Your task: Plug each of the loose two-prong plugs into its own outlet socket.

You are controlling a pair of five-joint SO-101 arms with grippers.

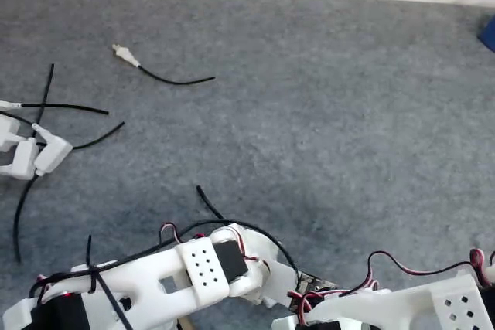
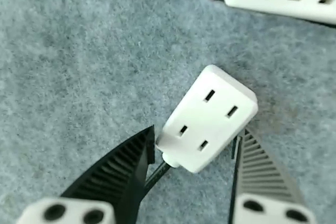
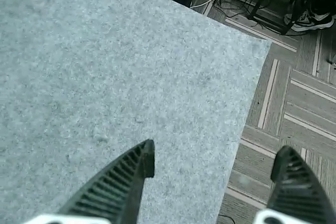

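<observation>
The left hand is part open around a white outlet socket at the table's near edge, the right hand hangs apart over its right edge, and a loose plug lies far left.

Landmark: loose plug, lying on the mat toward its far side. Its cable stub trails off right of the plug. Left of the plug and nearer the arms, a socket cluster sits by the mat's left edge, with loose cables crossing just behind and beside it. Left arm is well in front of the plug, a bit right. Right arm is in front and far right of the plug. Socket block sits between the left gripper fingers, on or just over the mat, far nearer than the plug. Right gripper hangs spread over the mat's edge, with one finger over the floor.
</observation>
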